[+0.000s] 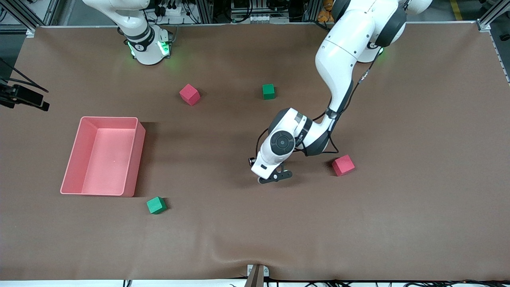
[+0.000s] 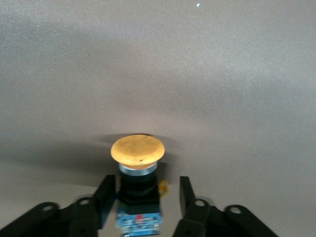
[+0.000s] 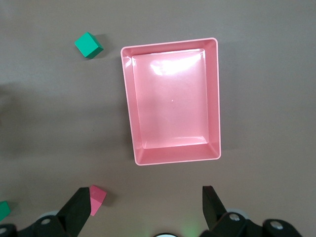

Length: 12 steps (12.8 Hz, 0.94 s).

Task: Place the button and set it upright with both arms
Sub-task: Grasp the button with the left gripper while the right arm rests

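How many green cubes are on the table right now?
2. One green cube lies up near the arms' bases, beside a pink cube. The other green cube sits close to the pink bin, at its corner nearest the front camera. None looks hidden.

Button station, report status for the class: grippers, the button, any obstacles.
Left gripper low at the table, fingers flanking the button, gap showing. Right gripper open, waiting above the pink bin. Nothing blocking.

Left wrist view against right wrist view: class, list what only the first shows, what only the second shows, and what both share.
Only the left wrist view shows the button, orange cap up, between the left gripper fingers, one finger close against its body, a gap at the other. Only the right wrist view shows the pink bin, green cubes, a pink cube and the open right gripper. Both show the brown table cover.
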Available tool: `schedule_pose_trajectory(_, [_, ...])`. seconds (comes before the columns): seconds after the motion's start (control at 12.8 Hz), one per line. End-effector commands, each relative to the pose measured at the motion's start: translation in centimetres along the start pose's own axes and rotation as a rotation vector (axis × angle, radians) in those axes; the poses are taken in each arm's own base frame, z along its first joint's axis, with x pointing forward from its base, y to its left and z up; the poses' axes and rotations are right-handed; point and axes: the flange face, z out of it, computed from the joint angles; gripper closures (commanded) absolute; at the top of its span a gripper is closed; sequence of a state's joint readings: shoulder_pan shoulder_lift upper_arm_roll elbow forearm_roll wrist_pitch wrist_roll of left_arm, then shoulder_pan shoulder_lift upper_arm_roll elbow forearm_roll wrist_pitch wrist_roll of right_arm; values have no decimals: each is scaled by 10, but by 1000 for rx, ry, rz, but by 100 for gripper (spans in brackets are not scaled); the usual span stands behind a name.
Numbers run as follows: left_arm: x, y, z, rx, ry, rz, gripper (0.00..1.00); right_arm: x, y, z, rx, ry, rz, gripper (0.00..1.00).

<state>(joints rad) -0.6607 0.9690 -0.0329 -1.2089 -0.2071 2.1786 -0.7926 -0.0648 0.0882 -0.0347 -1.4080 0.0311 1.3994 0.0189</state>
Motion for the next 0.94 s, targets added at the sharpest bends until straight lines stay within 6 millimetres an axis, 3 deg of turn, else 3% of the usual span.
schedule_pose_trajectory(0.0, [0,3,0,5,14,3,53,1,-4,-8,-9,6,13,0])
schedule_pose_trajectory(0.23, [1,2,0,7,12,3,95,0,-1,-9,-9,6,18,0])
schedule_pose_trajectory(0.39, [1,3,-3,5,15,3,100,0,-5,-10,-9,8,11,0])
schedule_pose_trajectory(0.55, [5,3,-20,1,34,1,99,0,-6,-10,1,7,11,0])
schedule_pose_trajectory(0.7, [0,12,-52,-15,63,9,94,0,-7,-8,1,1,9,0])
schedule_pose_trajectory(0.86, [-21,31,-82,1,143,9,100,-1,-8,-9,2,3,9,0])
